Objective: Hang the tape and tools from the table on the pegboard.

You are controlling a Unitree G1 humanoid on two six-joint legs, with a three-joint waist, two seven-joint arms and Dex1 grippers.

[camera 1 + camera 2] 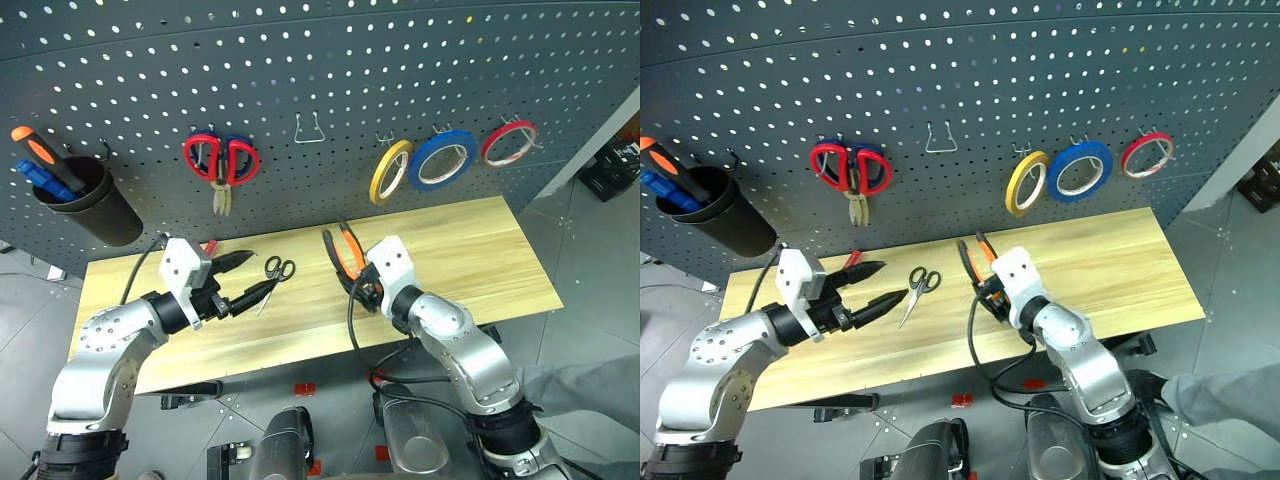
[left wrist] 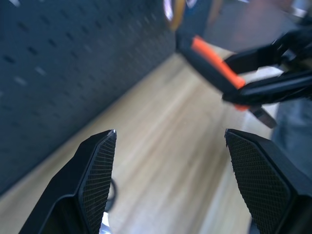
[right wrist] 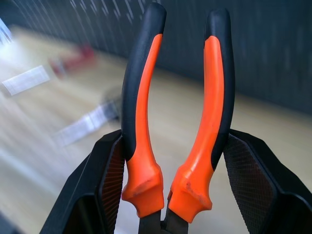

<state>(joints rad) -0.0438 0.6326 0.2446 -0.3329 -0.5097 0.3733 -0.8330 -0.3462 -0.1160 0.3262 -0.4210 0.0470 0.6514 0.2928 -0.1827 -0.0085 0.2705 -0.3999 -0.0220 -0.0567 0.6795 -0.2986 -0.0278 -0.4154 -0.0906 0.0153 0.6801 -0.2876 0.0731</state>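
DONE: blue tape [image 1: 441, 161] hangs on pegboard [image 1: 320, 80], upper right | IN HAND: right gripper [image 3: 165, 165] jaws clamp pliers [image 3: 178, 112] by the handles, frame centre, above counter [image 1: 480, 260] | LEFT: small scissors [image 1: 277, 271] and red screwdriver [image 1: 851, 260] lie on counter, centre-left | left gripper [image 1: 250, 275] jaws wide, empty

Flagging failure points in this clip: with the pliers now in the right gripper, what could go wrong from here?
1. The right gripper pinches the pliers low on the handles, near the pivot, so they could swing or slip on the way to the pegboard.
2. The bare wire hook is thin and narrow; the splayed handles may miss it.
3. The open left gripper hangs near the small scissors and could knock them.
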